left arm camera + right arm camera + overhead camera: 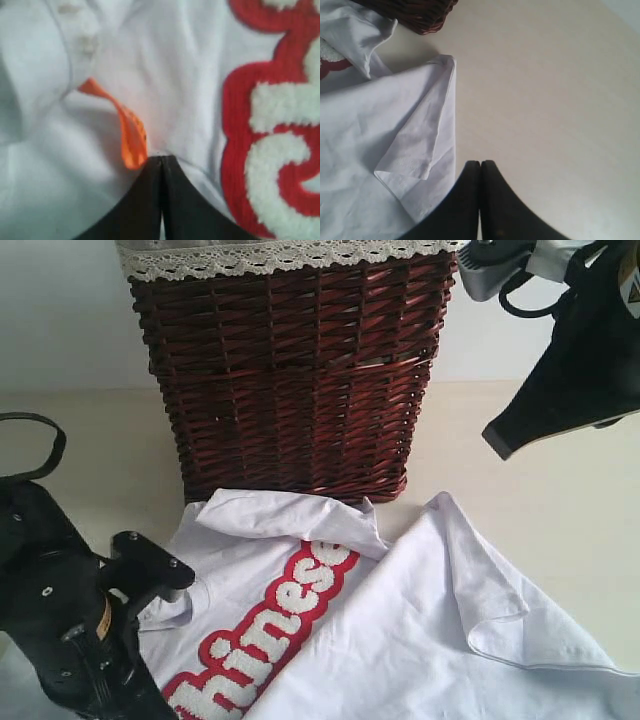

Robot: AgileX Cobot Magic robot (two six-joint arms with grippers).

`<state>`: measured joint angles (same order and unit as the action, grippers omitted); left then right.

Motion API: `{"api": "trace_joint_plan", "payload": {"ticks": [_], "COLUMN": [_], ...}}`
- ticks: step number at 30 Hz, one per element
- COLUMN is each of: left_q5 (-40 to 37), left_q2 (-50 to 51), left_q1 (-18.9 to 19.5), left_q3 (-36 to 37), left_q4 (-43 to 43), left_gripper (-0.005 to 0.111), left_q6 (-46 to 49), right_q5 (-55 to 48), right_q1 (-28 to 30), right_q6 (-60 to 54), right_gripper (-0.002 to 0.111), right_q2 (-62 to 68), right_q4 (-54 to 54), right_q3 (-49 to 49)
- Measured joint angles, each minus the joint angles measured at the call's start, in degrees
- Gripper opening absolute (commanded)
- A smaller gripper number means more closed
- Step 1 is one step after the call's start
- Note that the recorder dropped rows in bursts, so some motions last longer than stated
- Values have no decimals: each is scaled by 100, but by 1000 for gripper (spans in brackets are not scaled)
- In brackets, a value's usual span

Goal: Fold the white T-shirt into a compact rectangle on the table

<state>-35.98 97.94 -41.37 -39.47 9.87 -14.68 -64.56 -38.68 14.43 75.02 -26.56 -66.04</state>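
One white T-shirt (440,640), rumpled on the surface (560,500) before the wicker basket (290,380), lettering diagonal: left hand (161,159) nearer, pinched shut on its cloth by an orange tag (131,135); right hand (480,162) closed, empty, beside its folded edge.

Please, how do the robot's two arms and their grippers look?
The left arm and right arm are matte black; the left carries a small yellow label and a black cable loop. The left gripper and right gripper are black wedges tapering to narrow tips.

The white T-shirt (450,620) has red-edged lettering (285,625) and seemingly an orange tag (131,137).
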Motion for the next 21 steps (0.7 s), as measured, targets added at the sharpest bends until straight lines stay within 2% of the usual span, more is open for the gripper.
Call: {"api": "trace_joint_plan", "payload": {"ticks": [5,10,15,21], "left_q5": [-1034,-1576,-1674,-1644], "left_q2": [0,0,-102,-885], "left_q1": [-272,-458,-697,-998], "left_q3": [10,33,44,8], "left_q4": [75,-101,-459,-987], "left_gripper": [0,0,0,0], "left_q6": [-140,-6,455,977], "right_q5": [0,-11,-11,-11], "right_q1": [0,0,0,0], "right_q6": [0,0,0,0], "right_gripper": [0,0,0,0], "right_q2": [0,0,0,0], "right_q4": [0,0,0,0], "right_q3": [0,0,0,0]}}
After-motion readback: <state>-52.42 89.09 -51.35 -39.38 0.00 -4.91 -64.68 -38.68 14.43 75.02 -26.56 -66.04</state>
